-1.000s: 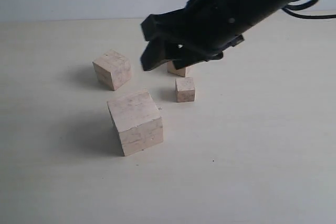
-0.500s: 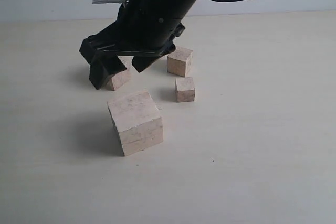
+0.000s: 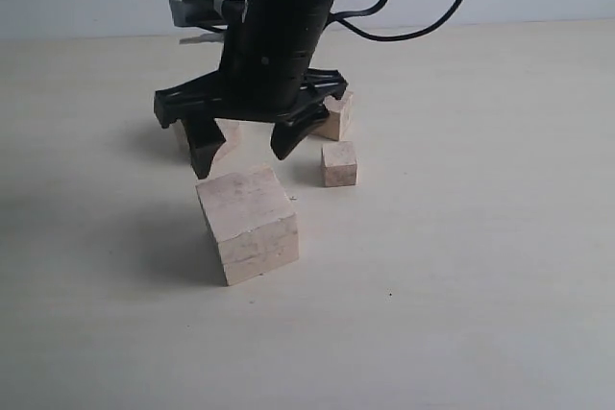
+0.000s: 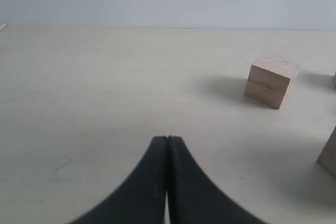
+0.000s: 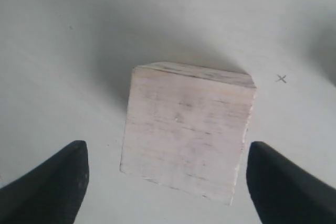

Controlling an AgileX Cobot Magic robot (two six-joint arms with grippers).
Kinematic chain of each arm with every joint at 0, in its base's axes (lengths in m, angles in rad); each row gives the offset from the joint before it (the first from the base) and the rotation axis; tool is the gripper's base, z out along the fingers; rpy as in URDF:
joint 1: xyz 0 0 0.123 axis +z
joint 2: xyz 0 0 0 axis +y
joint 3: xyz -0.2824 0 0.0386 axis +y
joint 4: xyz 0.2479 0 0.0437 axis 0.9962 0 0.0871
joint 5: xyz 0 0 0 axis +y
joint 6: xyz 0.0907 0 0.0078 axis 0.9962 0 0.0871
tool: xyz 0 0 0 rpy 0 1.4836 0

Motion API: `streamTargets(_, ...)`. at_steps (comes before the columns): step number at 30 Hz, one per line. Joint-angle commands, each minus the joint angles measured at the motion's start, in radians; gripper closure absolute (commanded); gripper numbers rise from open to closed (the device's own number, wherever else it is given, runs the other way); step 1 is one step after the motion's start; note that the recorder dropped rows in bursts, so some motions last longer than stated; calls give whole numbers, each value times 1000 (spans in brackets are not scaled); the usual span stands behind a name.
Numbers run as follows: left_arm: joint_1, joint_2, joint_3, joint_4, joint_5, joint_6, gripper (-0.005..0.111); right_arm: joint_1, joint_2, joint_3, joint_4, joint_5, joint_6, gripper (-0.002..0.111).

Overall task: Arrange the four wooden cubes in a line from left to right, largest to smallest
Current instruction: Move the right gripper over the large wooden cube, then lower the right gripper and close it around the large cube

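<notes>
The largest cube [image 3: 248, 223] is sitting nearest on the bench [image 3: 461, 285]. My right claw [image 3: 240, 160], coming over from the far cubes [image 3: 336, 117], is now hanging just above it, fingers wide apart; I am judging it goes to the left end first. The smallest cube [image 3: 339, 162] is waiting behind. My left claw [image 4: 167, 182] is staying pressed together. I am reading no brand, only a cross mark [image 5: 282, 79] on the bench.

A: What's the big cube [image 3: 248, 223] made of?
B: Bare pale wood, matt, with faint grain. The small cube [image 3: 339, 163] looks the same.
A: And the counter [image 3: 461, 266]?
B: Smooth, matt, cream-coloured. The right hand [image 3: 241, 162] looks like matt black plastic.
</notes>
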Motion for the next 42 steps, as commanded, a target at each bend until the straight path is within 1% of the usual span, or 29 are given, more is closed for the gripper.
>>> streamTargets(1,-4,-6,3,1,-11,-1,107,2,28,-13,-14,5,5,31)
streamTargets(6,-4,-6,3,1,-11,-1,107,13,60,-13,-10,4,-2,31)
streamTargets(10,-4,-6,3,1,-11,-1,107,24,61,-13,-21,-34,-45,31)
streamTargets(16,-4,-6,3,1,-11,-1,107,24,59,-45,-19,-11,-40,31)
streamTargets(23,-4,-6,3,1,-11,-1,107,24,61,-51,-141,5,-1,31)
streamTargets(26,-4,-6,3,1,-11,-1,107,24,61,-51,-131,-3,11,30)
streamTargets(29,-4,-6,3,1,-11,-1,107,24,61,-51,-92,-21,11,24)
streamTargets(31,-4,-6,3,1,-11,-1,107,24,61,-51,-79,-36,13,16)
streamTargets(34,-4,-6,3,1,-11,-1,107,24,61,-51,-79,-50,23,9)
streamTargets(37,-4,-6,3,1,-11,-1,107,24,65,-51,-81,-50,23,7)
streamTargets(42,-4,-6,3,1,-11,-1,107,24,105,-51,-58,-48,21,7)
